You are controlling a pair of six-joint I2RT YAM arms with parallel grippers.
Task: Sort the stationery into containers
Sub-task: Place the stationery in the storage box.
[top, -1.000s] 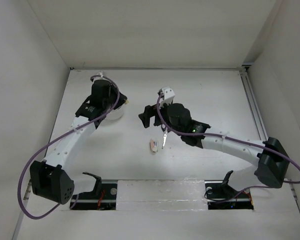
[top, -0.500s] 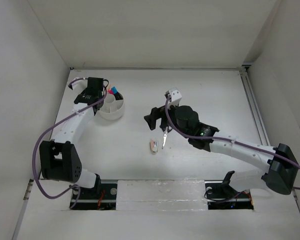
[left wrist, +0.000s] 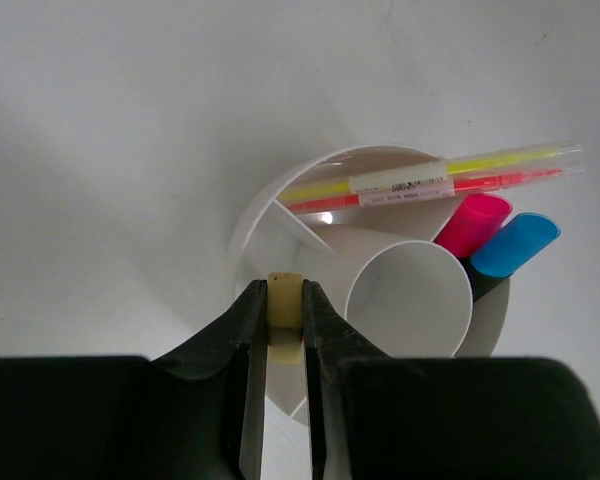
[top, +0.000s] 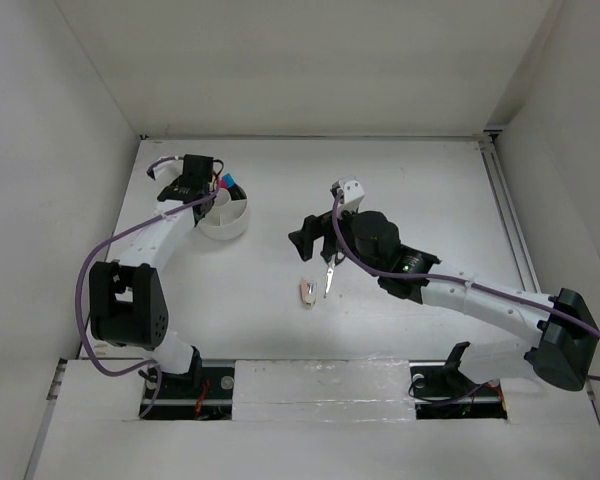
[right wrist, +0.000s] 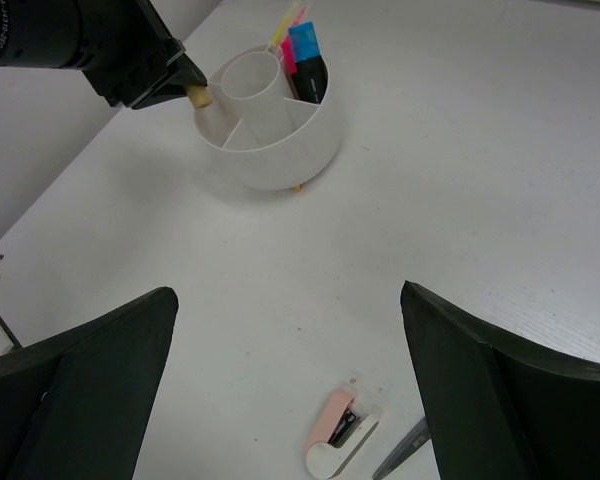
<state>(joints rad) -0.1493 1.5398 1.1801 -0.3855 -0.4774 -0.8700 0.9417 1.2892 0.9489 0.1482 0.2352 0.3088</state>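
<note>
left wrist view: my left tool (left wrist: 283, 292) pinches the tan eraser (left wrist: 283, 303) at the white tray (left wrist: 242, 225) rim. i'd centre it over a wedge, then release. my right tool (right wrist: 290, 385) gapes wide.

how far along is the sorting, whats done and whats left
Done: two highlighters stand in the white organizer, and yellow and pink pens lean out of the same compartment. In hand: the left gripper is shut on the tan eraser at the organizer's rim, not yet released. Left: the scissors and the pink-and-white piece lie on the table by the open, empty right gripper.
</note>
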